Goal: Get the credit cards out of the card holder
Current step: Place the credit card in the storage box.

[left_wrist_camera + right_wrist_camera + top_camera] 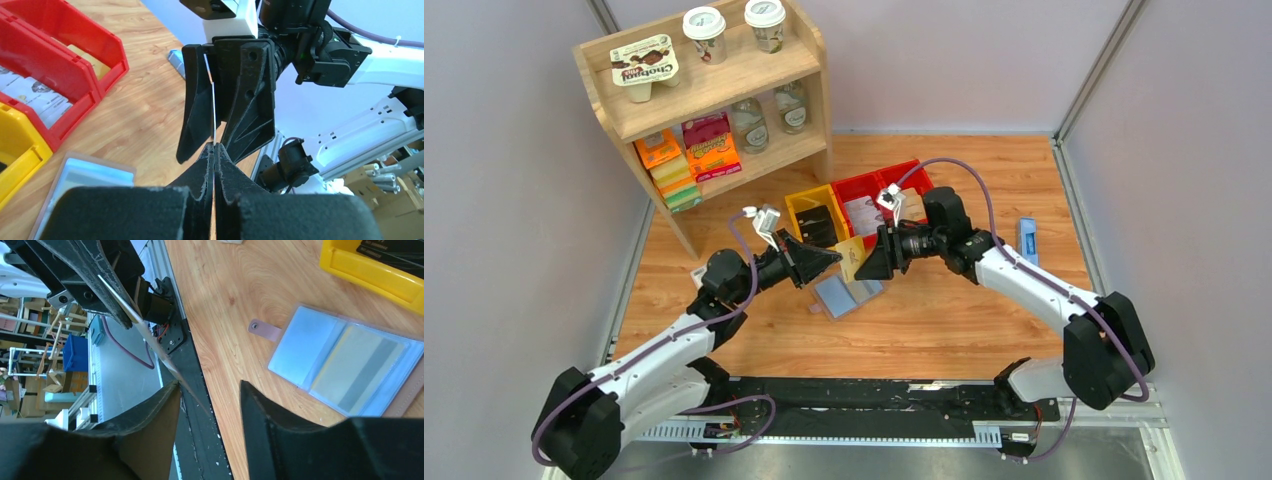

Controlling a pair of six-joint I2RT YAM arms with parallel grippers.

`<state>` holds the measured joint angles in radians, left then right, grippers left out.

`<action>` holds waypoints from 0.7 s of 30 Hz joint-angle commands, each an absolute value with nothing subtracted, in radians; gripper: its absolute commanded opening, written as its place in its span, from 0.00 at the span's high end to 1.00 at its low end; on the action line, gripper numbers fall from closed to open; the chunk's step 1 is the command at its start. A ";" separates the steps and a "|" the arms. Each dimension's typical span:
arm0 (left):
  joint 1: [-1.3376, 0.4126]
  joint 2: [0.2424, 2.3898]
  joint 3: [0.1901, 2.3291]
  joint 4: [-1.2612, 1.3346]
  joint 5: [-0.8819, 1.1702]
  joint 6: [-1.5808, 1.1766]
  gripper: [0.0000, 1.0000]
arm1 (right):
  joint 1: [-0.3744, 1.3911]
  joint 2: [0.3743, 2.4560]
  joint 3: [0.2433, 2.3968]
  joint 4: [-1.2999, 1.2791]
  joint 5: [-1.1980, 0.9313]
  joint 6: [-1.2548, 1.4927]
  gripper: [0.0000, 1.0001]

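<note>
The card holder [849,294] lies open on the wooden table, its blue-grey clear pockets up [345,362] [85,175]; a card with a dark stripe shows inside one pocket. My left gripper [832,259] [214,148] is shut on a thin credit card [852,262] held edge-on in the air [214,107]. My right gripper [862,266] [210,387] faces it, open, with the card's free end [155,347] between its fingers and touching neither finger. The card hangs just above and behind the holder.
A yellow bin [796,205] and red bins [879,182] stand right behind the grippers. A wooden shelf [614,100] with cups and boxes stands at the back left. A narrow blue object [1028,240] lies at the right, and a small packet [698,272] lies by the left arm.
</note>
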<state>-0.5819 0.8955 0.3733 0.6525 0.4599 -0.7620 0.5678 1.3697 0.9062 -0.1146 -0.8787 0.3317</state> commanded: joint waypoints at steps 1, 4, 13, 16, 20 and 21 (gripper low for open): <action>-0.578 0.928 0.420 0.724 0.512 -0.759 1.00 | 0.569 1.373 0.966 -0.077 -0.948 0.313 0.54; -0.578 0.959 0.426 0.724 0.512 -0.752 1.00 | 0.566 1.373 0.991 -0.087 -0.968 0.311 0.58; -0.575 1.009 0.449 0.721 0.531 -0.736 1.00 | 0.540 1.376 1.043 -0.150 -1.014 0.288 0.82; -0.571 1.017 0.463 0.701 0.526 -0.729 1.00 | 0.529 1.385 1.032 -0.155 -1.002 0.301 1.00; -0.554 0.991 0.469 0.628 0.462 -0.709 0.69 | 0.499 1.387 1.011 -0.146 -0.944 0.360 1.00; -0.552 0.962 0.472 0.570 0.412 -0.689 0.64 | 0.488 1.382 1.006 -0.144 -0.908 0.379 1.00</action>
<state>-0.5697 1.0149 0.4240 0.6479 0.4969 -0.7437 0.5262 1.3792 1.0000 -0.1432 -0.9829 0.3214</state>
